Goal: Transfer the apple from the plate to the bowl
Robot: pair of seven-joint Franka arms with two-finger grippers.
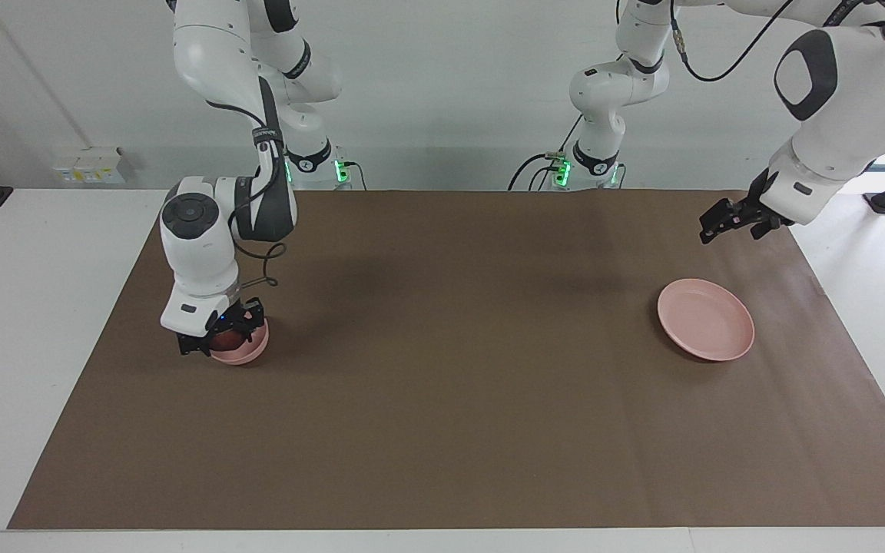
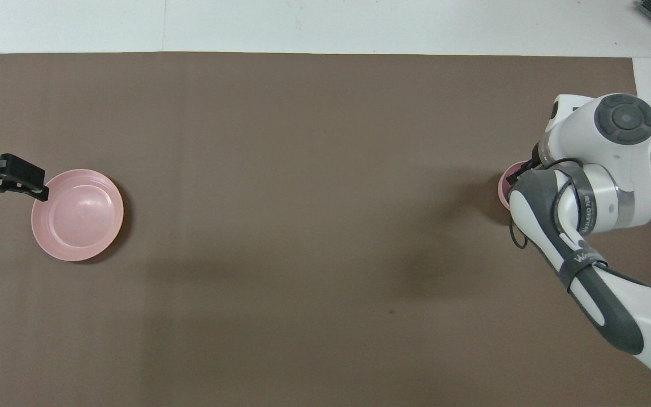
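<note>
Fingers (image 1: 256,313) in one bowl (image 1: 246,355), one plate (image 1: 706,319)

My right arm folds down steeply at the left of the facing view, wrist vertical, and my right gripper (image 1: 221,336) points straight down, low at the middle left of the frame. My left arm is moving at the upper right of that view, its forearm slanting down, with my left gripper (image 1: 721,223) raised and angled toward frame centre.
</note>
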